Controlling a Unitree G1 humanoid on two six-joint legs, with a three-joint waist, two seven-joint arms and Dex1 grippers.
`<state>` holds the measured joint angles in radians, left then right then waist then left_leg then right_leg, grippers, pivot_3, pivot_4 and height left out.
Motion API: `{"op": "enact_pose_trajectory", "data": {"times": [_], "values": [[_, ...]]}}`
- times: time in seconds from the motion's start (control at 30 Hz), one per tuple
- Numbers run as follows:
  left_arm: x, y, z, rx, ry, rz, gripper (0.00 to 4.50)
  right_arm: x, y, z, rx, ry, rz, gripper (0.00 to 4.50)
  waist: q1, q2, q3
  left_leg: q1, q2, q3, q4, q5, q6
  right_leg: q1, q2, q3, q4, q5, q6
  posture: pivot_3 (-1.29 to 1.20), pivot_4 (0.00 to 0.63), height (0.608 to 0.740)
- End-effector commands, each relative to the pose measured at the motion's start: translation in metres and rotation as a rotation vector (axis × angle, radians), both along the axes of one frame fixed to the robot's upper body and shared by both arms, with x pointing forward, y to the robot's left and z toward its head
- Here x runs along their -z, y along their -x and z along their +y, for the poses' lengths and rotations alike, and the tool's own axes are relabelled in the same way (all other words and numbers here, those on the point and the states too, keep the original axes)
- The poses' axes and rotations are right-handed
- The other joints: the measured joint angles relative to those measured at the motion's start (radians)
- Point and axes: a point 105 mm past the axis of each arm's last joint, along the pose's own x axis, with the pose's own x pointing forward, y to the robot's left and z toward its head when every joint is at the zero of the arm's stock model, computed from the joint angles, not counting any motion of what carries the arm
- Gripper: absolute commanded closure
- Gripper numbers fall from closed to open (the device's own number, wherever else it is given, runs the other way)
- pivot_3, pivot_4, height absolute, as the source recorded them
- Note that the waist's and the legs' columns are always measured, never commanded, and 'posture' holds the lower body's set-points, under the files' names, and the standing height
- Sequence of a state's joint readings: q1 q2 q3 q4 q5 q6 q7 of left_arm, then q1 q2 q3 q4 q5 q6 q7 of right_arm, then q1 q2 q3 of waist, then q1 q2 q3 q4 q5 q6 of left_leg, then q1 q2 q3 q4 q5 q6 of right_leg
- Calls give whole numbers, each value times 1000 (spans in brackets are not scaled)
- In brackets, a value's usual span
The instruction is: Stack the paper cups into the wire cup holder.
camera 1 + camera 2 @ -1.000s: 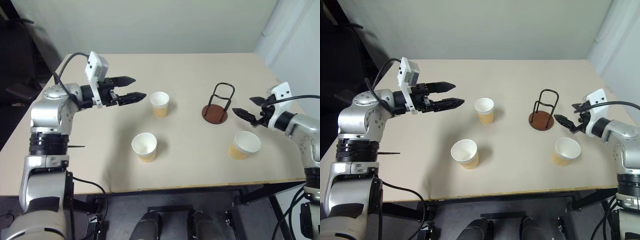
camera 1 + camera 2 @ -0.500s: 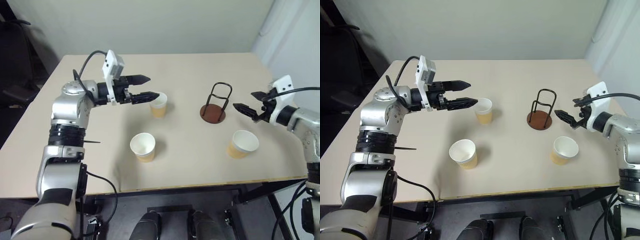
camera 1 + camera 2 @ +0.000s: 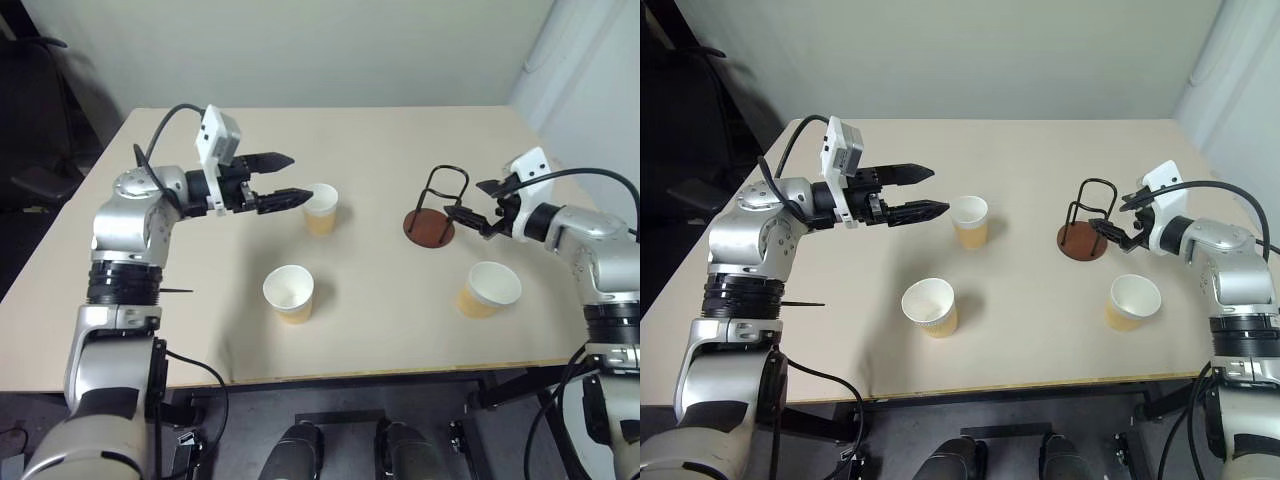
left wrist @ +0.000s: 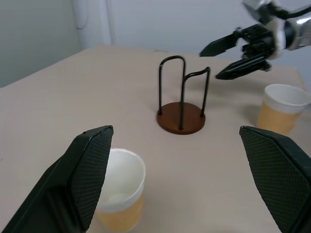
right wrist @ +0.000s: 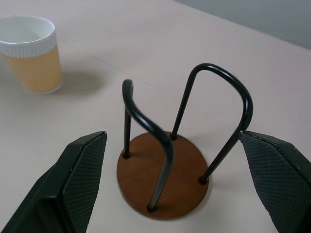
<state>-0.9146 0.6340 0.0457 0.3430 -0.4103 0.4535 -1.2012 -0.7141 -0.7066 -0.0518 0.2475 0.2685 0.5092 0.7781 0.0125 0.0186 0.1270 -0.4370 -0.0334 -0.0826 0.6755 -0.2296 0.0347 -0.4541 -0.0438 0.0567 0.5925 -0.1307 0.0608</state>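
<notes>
Three paper cups stand upright on the table: one far [image 3: 320, 208], one near the front [image 3: 289, 293], one at the right [image 3: 488, 288]. The wire cup holder [image 3: 432, 210] stands empty between the far and the right cup, on a reddish-brown base [image 5: 163, 170]. My left gripper [image 3: 302, 177] is open and points level toward the far cup [image 4: 119, 194]. Its fingertips are well above and short of that cup, not touching it. My right gripper [image 3: 463, 198] is open just right of the holder, pointing at it, with nothing in it.
The beige table [image 3: 380, 330] has its front edge close below the near cup. A wall runs behind the far edge. Free tabletop lies left of the cups and behind the holder.
My right gripper has moved left, closer to the holder. My left gripper has edged right, toward the far cup. The cups and the holder have stayed put.
</notes>
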Motion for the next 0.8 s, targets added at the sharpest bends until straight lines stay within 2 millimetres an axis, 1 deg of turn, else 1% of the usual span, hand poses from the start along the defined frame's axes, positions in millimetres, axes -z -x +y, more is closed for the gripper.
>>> {"op": "enact_pose_trajectory", "data": {"times": [0.03,0.17,0.27,0.43,0.77,0.8], "values": [[-13,10,0,38,-2,-51,45,-12,-2,5,-24,14,-53,27,0,0,0,0,0,0,0,0,0,0,0,0,0,0,0,0,150,740],[-13,20,-5,109,-27,-34,45,-11,-3,8,-35,17,-54,27,0,0,0,0,0,0,0,0,0,0,0,0,0,0,0,0,150,740],[-12,23,-5,146,-66,-20,45,-9,-2,9,-43,24,-51,27,0,0,0,0,0,0,0,0,0,0,0,0,0,0,0,0,150,740],[-11,25,-4,171,-118,-13,45,-10,-3,9,-42,26,-55,27,0,0,0,0,0,0,0,0,0,0,0,0,0,0,0,0,150,740],[-15,28,-6,181,-129,-25,45,-8,-5,11,-43,40,-64,27,0,0,0,0,0,0,0,-1,-1,0,0,0,0,0,-1,0,150,740],[-16,28,-5,180,-129,-26,0,-7,-5,11,-44,44,-64,429,0,0,0,0,0,0,0,-1,0,0,0,0,0,0,-1,0,150,740]]}}
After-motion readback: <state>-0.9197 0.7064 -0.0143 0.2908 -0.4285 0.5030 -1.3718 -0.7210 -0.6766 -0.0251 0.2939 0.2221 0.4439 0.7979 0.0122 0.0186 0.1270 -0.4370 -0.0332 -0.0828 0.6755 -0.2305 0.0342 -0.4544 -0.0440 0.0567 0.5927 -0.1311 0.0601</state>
